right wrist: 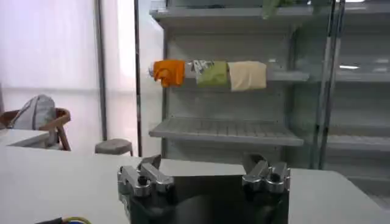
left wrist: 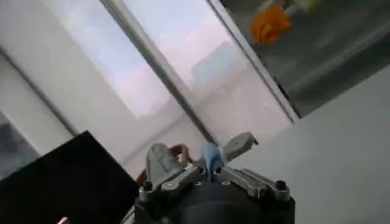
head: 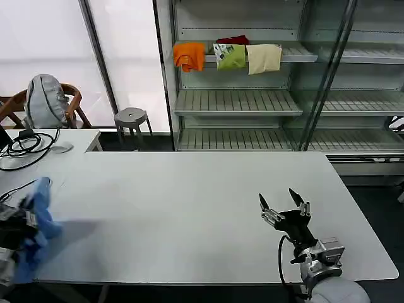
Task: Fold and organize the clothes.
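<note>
At the worktop's (head: 189, 208) left edge, the left pincer (left wrist: 210, 157) was pinching the sky-blue T-shirt (head: 39, 218), which hung bunched over the near-left corner, a strip of blue cloth caught between its fingers. The right pincer (head: 284, 203) hovered over the near-right worktop, fingers spread, holding nothing.

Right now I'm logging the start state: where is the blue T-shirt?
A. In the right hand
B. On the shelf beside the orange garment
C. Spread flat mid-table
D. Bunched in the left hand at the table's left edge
D: the blue T-shirt hangs bunched from the left hand, blue cloth showing between its fingers.
</note>
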`<state>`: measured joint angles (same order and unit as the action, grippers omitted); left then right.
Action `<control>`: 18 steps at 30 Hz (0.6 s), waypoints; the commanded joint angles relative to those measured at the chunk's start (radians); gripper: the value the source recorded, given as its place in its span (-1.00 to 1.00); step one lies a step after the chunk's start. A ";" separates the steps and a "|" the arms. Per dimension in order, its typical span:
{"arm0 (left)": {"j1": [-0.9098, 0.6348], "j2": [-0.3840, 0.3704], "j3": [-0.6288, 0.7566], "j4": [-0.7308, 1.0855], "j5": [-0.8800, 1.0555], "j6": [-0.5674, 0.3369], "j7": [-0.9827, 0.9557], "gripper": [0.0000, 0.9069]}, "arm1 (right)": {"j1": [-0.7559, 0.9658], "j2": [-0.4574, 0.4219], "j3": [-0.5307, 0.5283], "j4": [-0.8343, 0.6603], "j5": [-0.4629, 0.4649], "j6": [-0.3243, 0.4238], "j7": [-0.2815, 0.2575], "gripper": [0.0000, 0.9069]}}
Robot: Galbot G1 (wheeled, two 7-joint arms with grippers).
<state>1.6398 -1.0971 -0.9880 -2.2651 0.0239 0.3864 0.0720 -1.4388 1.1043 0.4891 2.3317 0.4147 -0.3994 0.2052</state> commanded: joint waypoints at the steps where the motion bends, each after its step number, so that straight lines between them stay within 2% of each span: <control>1: -0.150 -0.215 0.947 0.048 0.341 -0.115 0.018 -1.00 | -0.085 -0.003 0.092 0.026 -0.002 0.002 -0.001 1.00; 9: -0.278 -0.222 0.951 0.130 0.286 -0.094 0.026 -0.98 | -0.130 0.008 0.123 0.089 -0.033 -0.006 0.000 1.00; 14: -0.346 -0.213 0.913 0.210 0.290 -0.160 0.036 -1.00 | -0.109 -0.030 0.190 0.114 0.020 -0.014 0.002 1.00; 18: -0.389 -0.199 0.919 0.232 0.287 -0.178 0.037 -1.00 | -0.079 -0.046 0.237 0.107 0.060 -0.020 0.002 1.00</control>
<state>1.3895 -1.2713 -0.2350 -2.1249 0.2693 0.2711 0.1011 -1.5286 1.0830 0.6335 2.4139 0.4234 -0.4090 0.2059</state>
